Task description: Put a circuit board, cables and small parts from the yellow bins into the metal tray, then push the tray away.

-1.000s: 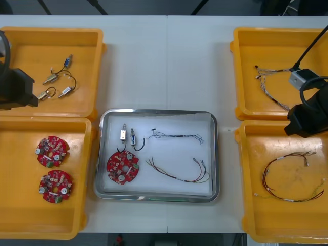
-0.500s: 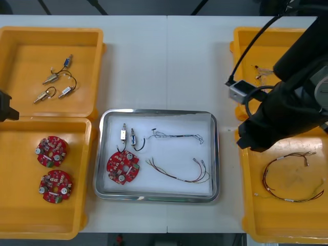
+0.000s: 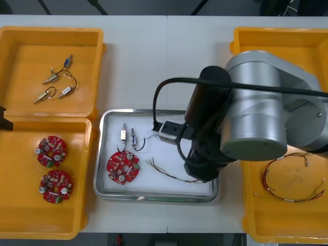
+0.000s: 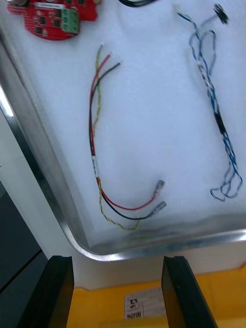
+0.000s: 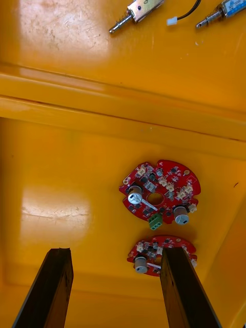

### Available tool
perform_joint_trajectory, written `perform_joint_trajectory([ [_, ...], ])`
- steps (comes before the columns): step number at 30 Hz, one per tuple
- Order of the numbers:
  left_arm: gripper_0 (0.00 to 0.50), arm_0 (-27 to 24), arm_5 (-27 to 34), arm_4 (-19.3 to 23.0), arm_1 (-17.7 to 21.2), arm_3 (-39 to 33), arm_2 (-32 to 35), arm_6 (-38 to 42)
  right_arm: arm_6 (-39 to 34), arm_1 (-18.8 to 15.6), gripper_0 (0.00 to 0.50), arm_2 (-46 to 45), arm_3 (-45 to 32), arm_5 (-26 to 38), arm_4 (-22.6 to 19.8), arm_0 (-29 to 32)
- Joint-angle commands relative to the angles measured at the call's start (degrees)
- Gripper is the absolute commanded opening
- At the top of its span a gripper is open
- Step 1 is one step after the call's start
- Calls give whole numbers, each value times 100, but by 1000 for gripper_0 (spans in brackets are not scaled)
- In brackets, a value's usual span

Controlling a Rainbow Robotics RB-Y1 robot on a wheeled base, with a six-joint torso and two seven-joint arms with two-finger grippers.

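**One loaded tray, my right fingers at its 3 o'clock rim**

Five things lie in the metal tray [image 3: 97, 154]: a circuit board [image 3: 122, 167] toward its 8 o'clock corner, two small metal parts [image 3: 124, 134] just beyond the board, the blue and white cable [image 4: 218, 110] toward 1 o'clock and the red and yellow cable [image 4: 95, 148] toward 5 o'clock. The tray sits at the 6 o'clock side of the counter [image 3: 138, 61], between the yellow bins [image 3: 241, 205], its long axis running 9 to 3.

My right fingers [image 4: 179, 292] stand apart, holding nothing, just outside the tray's 3 o'clock rim near its 5 o'clock corner. The tray lies from them toward 9 o'clock. My left fingers [image 5: 48, 292] are spread and empty too, well apart at 9 o'clock over the spare boards [image 5: 159, 192].

Loading looks done, so I judge the push toward 12 o'clock remains. My right arm is nearer, but it is beside the tray, not behind it. I would want the 6 o'clock rim ahead of my fingers first.
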Motion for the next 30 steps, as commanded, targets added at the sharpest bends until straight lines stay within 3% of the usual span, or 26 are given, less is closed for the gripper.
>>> perform_joint_trajectory([
  [1,500,316,-150,-136,281,-203,71,-341,1005,441,500,567,84,-231,324,-220],
  [7,500,307,-168,-101,210,-203,53,-376,1585,784,500,1191,401,-653,834,-194],
  [16,500,316,-185,-180,140,-220,36,-464,1532,1285,500,1745,972,-1163,1467,158],
  [30,500,316,-185,-180,140,-220,36,-464,1497,1680,500,2228,1280,-1154,2346,738],
])
